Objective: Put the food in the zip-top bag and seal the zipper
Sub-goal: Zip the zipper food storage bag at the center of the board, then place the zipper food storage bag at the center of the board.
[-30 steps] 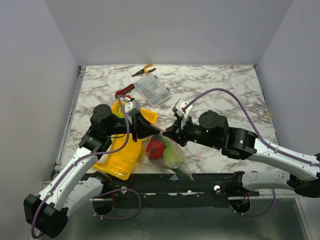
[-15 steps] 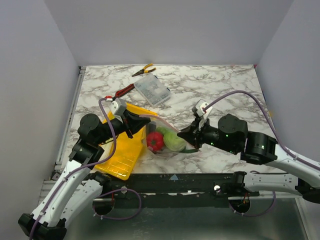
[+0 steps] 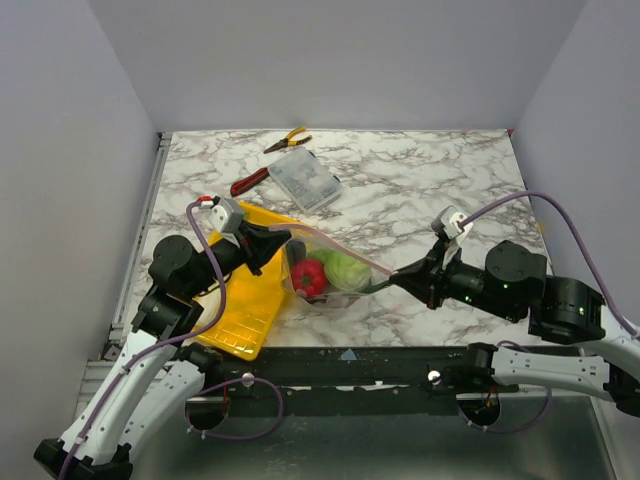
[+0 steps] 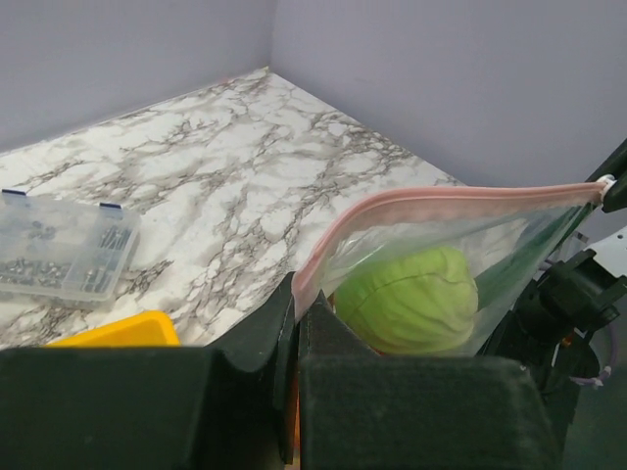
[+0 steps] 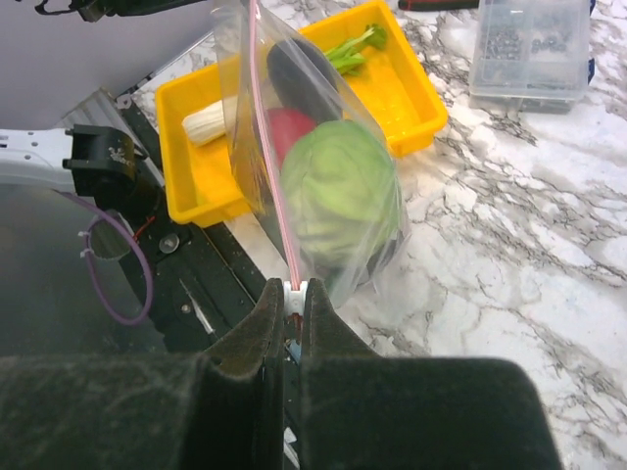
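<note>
The marble tabletop (image 3: 430, 180) holds a yellow tray (image 3: 245, 310) on the left side. The zip-top bag (image 3: 335, 275) is stretched out between the two arms, just beside the tray. A clear box (image 3: 306, 180) of small parts sits farther back, well apart from the bag. Inside the bag are a round green cabbage (image 4: 407, 299), a red bell pepper (image 3: 308, 277) and a dark purple eggplant (image 5: 299, 69). A white corn cob lies in the tray. Yellow-handled pliers (image 3: 250, 181) lie near the box. The pink zipper (image 3: 345, 250) runs in a tight line along the top of the bag. The left end effector (image 4: 297, 304) is pressed together, pinching one end of the bag's mouth. The right end effector (image 5: 294, 299) is pressed together too, pinching the zipper at the other end.
</note>
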